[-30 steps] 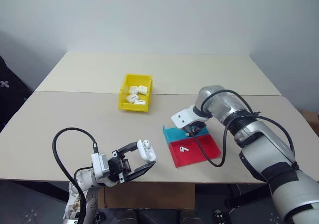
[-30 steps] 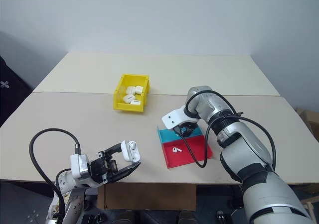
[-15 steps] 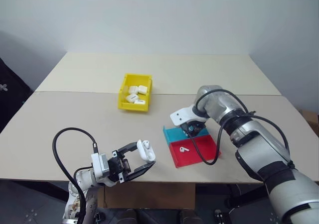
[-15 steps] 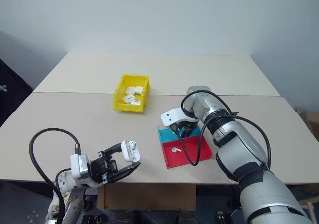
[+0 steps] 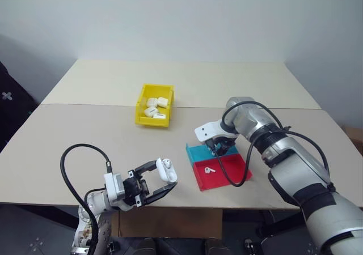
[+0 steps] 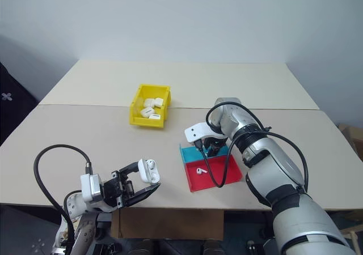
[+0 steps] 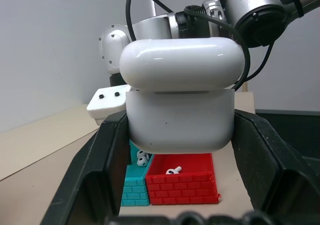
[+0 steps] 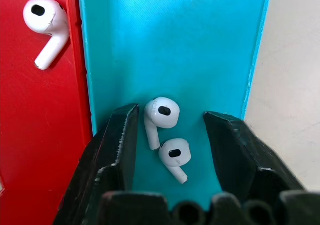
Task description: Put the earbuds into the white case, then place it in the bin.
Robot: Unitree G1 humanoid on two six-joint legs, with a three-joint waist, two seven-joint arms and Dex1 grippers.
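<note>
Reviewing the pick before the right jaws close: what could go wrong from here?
1. Two earbuds lie close together in the blue tray, both between the right gripper fingers; closing may pinch both or flick one out.
2. The left gripper holds the white case above the table; a slip would likely drop it onto the tabletop.

Even, bright indoor light falls from above — shadows under the yellow bin and the trays are soft and short. The white case shows faint sheen, no harsh glare. Head views are sharp; nearby fingers in wrist views look slightly soft.
</note>
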